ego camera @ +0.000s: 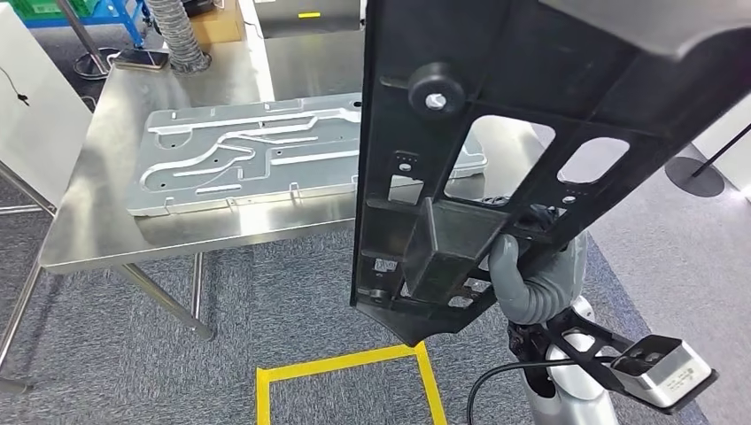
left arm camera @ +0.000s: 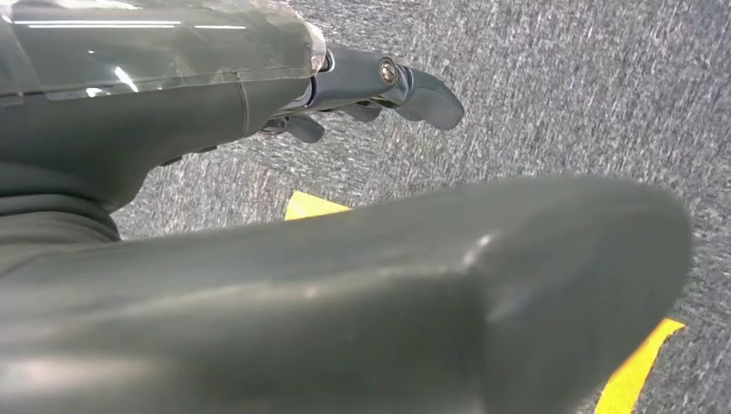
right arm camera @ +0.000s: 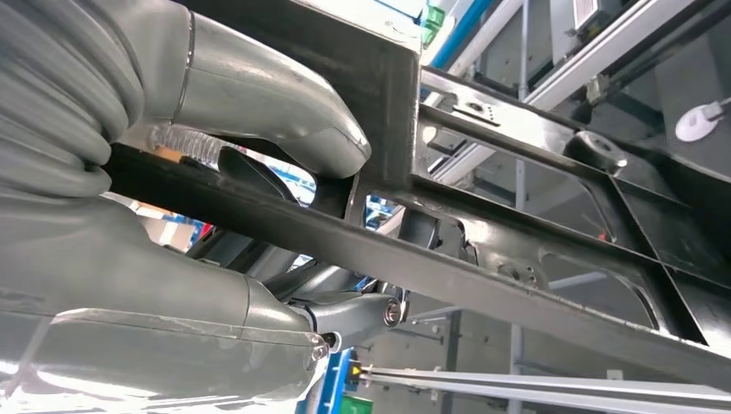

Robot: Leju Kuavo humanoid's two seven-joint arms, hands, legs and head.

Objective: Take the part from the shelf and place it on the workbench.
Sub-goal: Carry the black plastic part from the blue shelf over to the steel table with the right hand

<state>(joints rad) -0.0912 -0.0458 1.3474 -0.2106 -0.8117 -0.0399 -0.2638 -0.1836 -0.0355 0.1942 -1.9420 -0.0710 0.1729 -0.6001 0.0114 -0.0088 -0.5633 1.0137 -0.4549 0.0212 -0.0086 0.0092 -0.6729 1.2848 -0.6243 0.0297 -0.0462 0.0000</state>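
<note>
Head view: right hand [ego camera: 524, 282] grips a long black part [ego camera: 469, 150], a ribbed frame with cut-out windows and a round knob near its upper end. Part is held up in the air, tilted, its lower tip above the grey carpet [ego camera: 133, 363] and the yellow floor tape [ego camera: 345, 365], its upper length crossing in front of the steel surface [ego camera: 124, 133]. Part does not touch the surface. A flat silver stamped plate [ego camera: 266, 155] lies on that surface. A corrugated hose [ego camera: 177, 31] stands at the far edge, a phone-like object beside it.

Left wrist view: left hand [left arm camera: 379, 82] hangs above the carpet, holding nothing; fingers [left arm camera: 427, 95] extended and slightly curled, apart. A bit of yellow tape on the floor.

Right wrist view: right hand's thumb [right arm camera: 284, 112] lies over one side of a black bar of the part [right arm camera: 517, 259], grey fingers [right arm camera: 362, 310] wrap the other side; clamped on it. Blurred shelving and blue framework behind.
</note>
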